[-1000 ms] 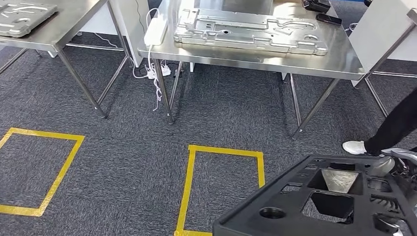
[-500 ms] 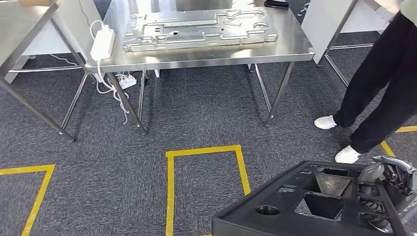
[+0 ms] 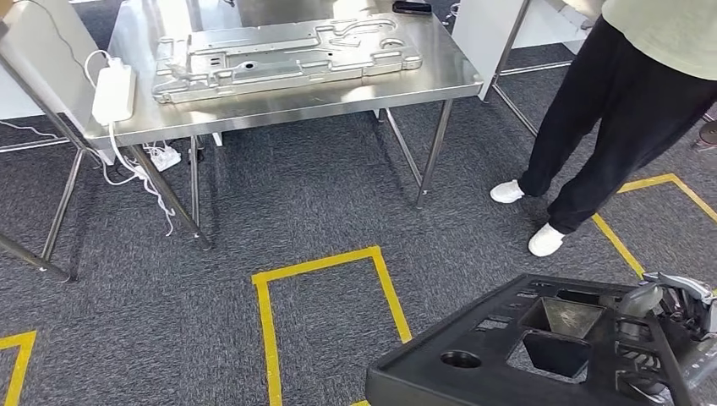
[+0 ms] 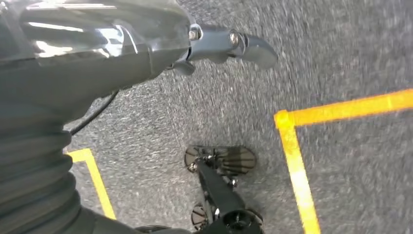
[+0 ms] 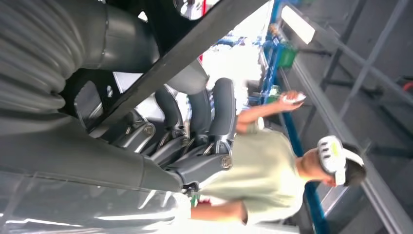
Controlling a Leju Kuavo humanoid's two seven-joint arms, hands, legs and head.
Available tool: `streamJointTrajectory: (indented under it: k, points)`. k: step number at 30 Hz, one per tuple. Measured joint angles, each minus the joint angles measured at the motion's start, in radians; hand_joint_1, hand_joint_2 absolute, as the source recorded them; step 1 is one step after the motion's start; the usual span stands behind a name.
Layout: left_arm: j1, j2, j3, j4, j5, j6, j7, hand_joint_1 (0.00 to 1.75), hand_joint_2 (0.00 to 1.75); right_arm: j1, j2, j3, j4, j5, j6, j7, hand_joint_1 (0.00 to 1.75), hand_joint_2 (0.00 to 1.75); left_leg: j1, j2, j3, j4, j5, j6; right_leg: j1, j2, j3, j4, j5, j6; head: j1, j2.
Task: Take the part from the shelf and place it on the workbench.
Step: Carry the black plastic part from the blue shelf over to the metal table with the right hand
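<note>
The part (image 3: 524, 351) is a large black moulded panel with several cut-outs, low at the right in the head view. My right hand (image 3: 668, 304) grips its far right edge. In the right wrist view its dark fingers (image 5: 214, 109) curl around the part's black rim (image 5: 195, 41). The steel workbench (image 3: 448, 85) stands ahead at the upper left, across the carpet, with a silver stamped plate (image 3: 279, 52) lying on it. My left hand (image 4: 229, 44) hangs over the carpet, its thumb stretched out, holding nothing.
A person in dark trousers (image 3: 609, 118) and white shoes stands right of the workbench. A white power adapter (image 3: 114, 89) lies on the bench's left end, its cables hanging to the floor. Yellow tape rectangles (image 3: 325, 264) mark the grey carpet between me and the bench.
The whole view has swung: the workbench has slid left and the person has come further into the picture, so the camera moved. The black part stays in my right hand.
</note>
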Motion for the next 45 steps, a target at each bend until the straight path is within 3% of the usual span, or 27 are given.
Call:
streamJointTrajectory:
  k: [1,2,4,5,7,10,17,21,25,37,39,41,43,45]
  points:
    - [-0.001,0.000,0.000,0.000,0.000,0.000,0.000,0.00,1.75,-0.002,0.000,0.001,0.002,0.007,-0.006,-0.002,1.75,1.75,0.001,0.008,0.001,0.000,-0.002,-0.001,-0.002,-0.004,-0.006,0.011,0.008,0.002,0.001,0.000]
    - [-0.002,0.000,0.000,0.000,-0.001,0.000,0.000,0.00,1.75,-0.004,0.000,0.002,0.004,0.012,-0.010,-0.004,1.75,1.75,0.003,0.013,0.004,0.000,-0.004,-0.004,-0.004,-0.006,0.009,-0.019,0.034,0.004,0.003,0.000]
    - [-0.005,0.000,0.000,0.000,-0.002,0.000,0.002,0.00,1.75,-0.008,0.000,0.002,0.006,0.017,-0.016,-0.005,1.75,1.75,0.006,0.019,0.011,0.001,-0.009,-0.012,-0.005,-0.015,0.081,-0.157,0.101,0.005,0.010,0.000]
    - [-0.006,0.000,0.000,0.000,-0.003,0.002,0.008,0.00,1.75,-0.010,0.000,0.003,0.006,0.018,-0.019,-0.005,1.75,1.75,0.005,0.020,0.013,0.001,-0.012,-0.017,-0.004,-0.020,0.111,-0.216,0.122,0.004,0.015,0.000]
    - [-0.007,0.000,0.000,0.000,-0.003,0.007,0.029,0.00,1.75,-0.012,0.000,0.004,0.007,0.021,-0.031,-0.006,1.75,1.75,-0.002,0.019,0.016,0.003,-0.018,-0.019,-0.005,-0.025,0.137,-0.269,0.131,0.002,0.015,0.000]
    - [-0.006,0.002,0.000,0.001,-0.007,0.013,0.056,0.00,1.75,-0.012,0.000,0.006,0.007,0.027,-0.047,-0.005,1.75,1.75,-0.005,0.018,0.021,-0.004,-0.016,-0.005,-0.004,-0.023,0.138,-0.271,0.129,-0.001,-0.004,0.000]
    - [-0.005,0.002,0.000,0.001,-0.033,0.027,0.081,0.00,1.75,-0.013,-0.001,0.009,0.007,0.043,-0.063,0.001,1.75,1.75,-0.005,0.018,0.031,-0.020,-0.012,-0.020,-0.003,-0.024,0.140,-0.270,0.124,-0.010,-0.020,0.000]
    - [-0.005,0.003,-0.001,0.000,-0.041,0.028,0.070,0.00,1.75,-0.018,-0.002,0.013,0.008,0.049,-0.070,0.006,1.75,1.75,-0.010,0.018,0.031,-0.018,-0.017,-0.017,-0.008,-0.024,0.145,-0.270,0.128,-0.006,-0.026,0.000]
    - [-0.006,0.002,-0.001,0.001,-0.035,0.025,0.053,0.00,1.75,-0.023,-0.007,0.020,0.009,0.054,-0.079,0.008,1.75,1.75,-0.011,0.015,0.037,-0.027,-0.009,-0.042,-0.001,-0.023,0.154,-0.275,0.125,-0.011,-0.023,0.000]
    - [-0.006,0.002,0.004,0.001,-0.019,0.018,0.065,0.00,1.75,-0.023,-0.014,0.027,0.009,0.061,-0.090,0.009,1.75,1.75,-0.017,0.015,0.037,-0.017,-0.017,-0.031,-0.006,-0.023,0.161,-0.288,0.129,-0.004,-0.021,0.000]
    - [-0.006,0.003,0.007,0.001,-0.018,0.018,0.067,0.00,1.75,-0.022,-0.014,0.027,0.009,0.062,-0.091,0.008,1.75,1.75,-0.018,0.016,0.040,-0.027,-0.018,-0.014,-0.011,-0.023,0.164,-0.283,0.144,0.012,-0.023,0.000]
    - [-0.006,0.002,0.012,0.001,-0.018,0.018,0.068,0.00,1.75,-0.021,-0.016,0.027,0.008,0.062,-0.091,0.007,1.75,1.75,-0.009,0.016,0.057,-0.051,-0.011,0.002,-0.011,-0.023,0.162,-0.268,0.149,0.025,-0.025,0.000]
    - [-0.006,0.001,0.014,0.002,-0.018,0.018,0.069,0.00,1.75,-0.022,-0.019,0.027,0.008,0.063,-0.091,0.007,1.75,1.75,0.003,0.017,0.075,-0.066,-0.004,0.004,-0.010,-0.022,0.132,-0.211,0.110,0.027,-0.020,0.000]
    - [-0.006,0.001,0.015,0.002,-0.018,0.018,0.069,0.00,1.75,-0.021,-0.021,0.027,0.008,0.063,-0.092,0.007,1.75,1.75,0.009,0.018,0.079,-0.068,-0.006,0.000,-0.014,-0.020,0.067,-0.095,0.054,0.030,-0.013,0.000]
